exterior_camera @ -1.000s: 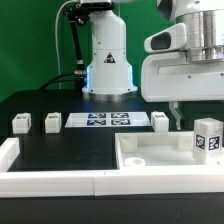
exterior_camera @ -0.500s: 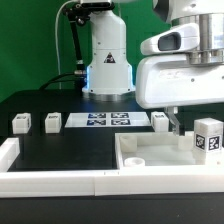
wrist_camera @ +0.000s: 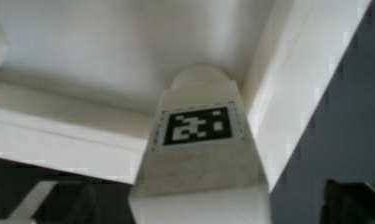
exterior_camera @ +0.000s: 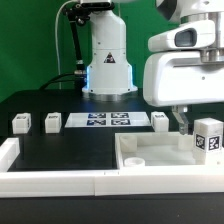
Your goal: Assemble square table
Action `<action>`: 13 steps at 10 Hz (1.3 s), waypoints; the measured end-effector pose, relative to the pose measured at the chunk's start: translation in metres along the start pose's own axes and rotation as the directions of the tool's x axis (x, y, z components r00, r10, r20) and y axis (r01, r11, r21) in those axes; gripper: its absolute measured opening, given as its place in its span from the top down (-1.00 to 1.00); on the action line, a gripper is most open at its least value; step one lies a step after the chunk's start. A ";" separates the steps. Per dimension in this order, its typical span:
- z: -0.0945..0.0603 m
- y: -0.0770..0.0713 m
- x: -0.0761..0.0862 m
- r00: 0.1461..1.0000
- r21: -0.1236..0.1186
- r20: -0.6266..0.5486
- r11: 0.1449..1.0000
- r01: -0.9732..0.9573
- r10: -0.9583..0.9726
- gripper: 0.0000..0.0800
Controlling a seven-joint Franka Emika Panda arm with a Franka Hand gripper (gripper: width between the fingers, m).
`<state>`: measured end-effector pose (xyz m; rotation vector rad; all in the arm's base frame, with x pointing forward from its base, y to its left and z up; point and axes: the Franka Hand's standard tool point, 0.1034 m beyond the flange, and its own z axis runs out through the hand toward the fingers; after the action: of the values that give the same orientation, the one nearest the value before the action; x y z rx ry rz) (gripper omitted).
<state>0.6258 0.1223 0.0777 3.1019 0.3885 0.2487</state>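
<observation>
The gripper [exterior_camera: 183, 125] hangs upper right in the exterior view; it is mostly open and holds nothing. Beneath, lower right, lies the square table slab [exterior_camera: 150, 150], one leg block [exterior_camera: 207, 137] upright at its right. Three other leg blocks [exterior_camera: 52, 122] sit mid-frame.

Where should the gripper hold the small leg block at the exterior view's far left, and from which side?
Probably across its two flat side faces, coming straight down from above. The leg block sits low on the black table, apart from its neighbour, so there is room on both sides.
</observation>
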 end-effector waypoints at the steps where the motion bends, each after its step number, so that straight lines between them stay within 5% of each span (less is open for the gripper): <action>1: 0.000 0.000 0.000 1.000 0.000 -0.001 1.000 -0.001 0.001 -0.07; 2: 0.000 0.001 0.000 1.000 0.000 -0.001 1.000 -0.001 0.001 -0.07; 3: 0.000 0.001 0.000 1.000 -0.001 -0.002 1.000 -0.005 0.005 0.28; 8: 0.000 0.001 0.000 0.976 0.003 -0.001 0.976 -0.216 0.216 0.27; 13: 0.001 0.006 -0.001 0.771 0.002 -0.002 0.771 -0.637 0.637 0.27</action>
<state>0.6260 0.1164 0.0770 3.1048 -0.6973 0.2450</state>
